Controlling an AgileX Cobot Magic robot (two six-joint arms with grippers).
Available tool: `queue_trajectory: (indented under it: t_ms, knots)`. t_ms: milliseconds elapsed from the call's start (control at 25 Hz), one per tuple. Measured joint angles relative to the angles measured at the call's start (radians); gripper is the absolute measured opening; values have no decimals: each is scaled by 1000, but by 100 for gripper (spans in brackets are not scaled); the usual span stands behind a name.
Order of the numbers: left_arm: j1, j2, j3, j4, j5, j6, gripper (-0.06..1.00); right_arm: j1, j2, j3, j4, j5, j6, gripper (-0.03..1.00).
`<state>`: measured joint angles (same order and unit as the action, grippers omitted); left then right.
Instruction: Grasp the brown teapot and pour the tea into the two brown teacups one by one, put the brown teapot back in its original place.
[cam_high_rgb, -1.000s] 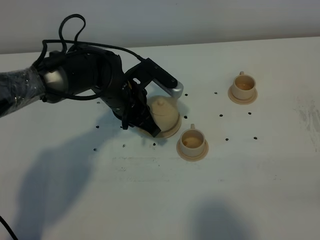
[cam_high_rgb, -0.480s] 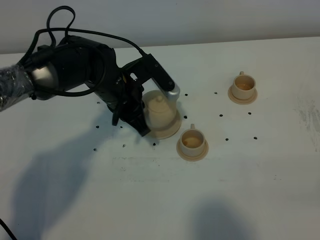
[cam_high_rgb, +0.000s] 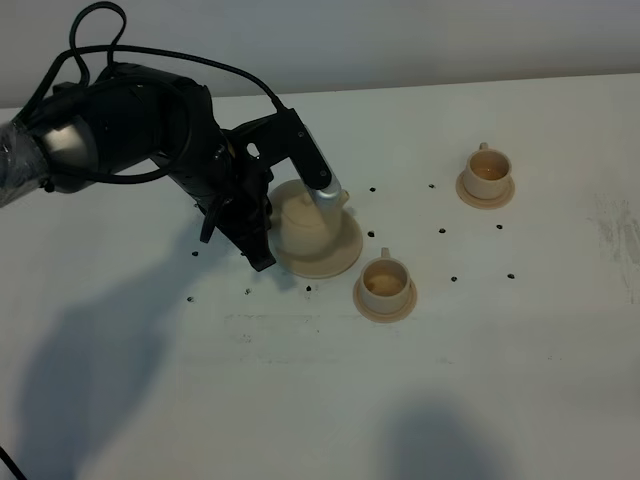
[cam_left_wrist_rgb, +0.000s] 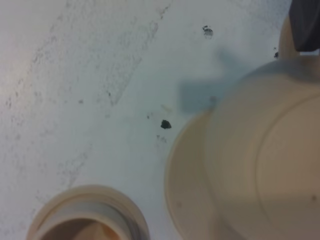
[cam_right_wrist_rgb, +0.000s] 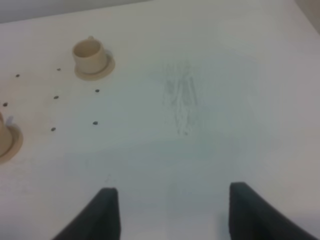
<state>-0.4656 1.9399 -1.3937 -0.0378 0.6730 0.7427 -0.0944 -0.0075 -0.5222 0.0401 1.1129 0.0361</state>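
The brown teapot (cam_high_rgb: 300, 230) stands upright over the flat round tray (cam_high_rgb: 338, 262), its original place; I cannot tell whether it touches the tray. My left gripper (cam_high_rgb: 268, 215) is shut on the pot's handle from the left. In the left wrist view the teapot (cam_left_wrist_rgb: 270, 150) fills the right side above the tray (cam_left_wrist_rgb: 185, 190), with one dark finger (cam_left_wrist_rgb: 306, 22) at the handle. One teacup (cam_high_rgb: 385, 283) on its saucer sits just right of the tray, the other teacup (cam_high_rgb: 487, 174) at the back right. My right gripper (cam_right_wrist_rgb: 175, 215) hovers open over bare table, holding nothing.
Small black dots (cam_high_rgb: 443, 232) mark the white table (cam_high_rgb: 450, 400) around the cups. The left arm's cable (cam_high_rgb: 90, 30) loops up at the back left. The right wrist view shows the far cup (cam_right_wrist_rgb: 89, 52) and a faint scuff (cam_right_wrist_rgb: 182, 100) on the table.
The left arm swung left and turned, bringing the teapot slightly left over the tray. Cups and right gripper have not moved.
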Motion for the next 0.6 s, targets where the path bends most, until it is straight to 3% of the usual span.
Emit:
queue_trajectory:
  t_ms: [280,600]
  knots:
    - [6,0,0,-82,-5,176,9,0,0,0,0,0,0,47]
    - [16,-6,0,-120,-2,312,9,0,0,0,0,0,0,47]
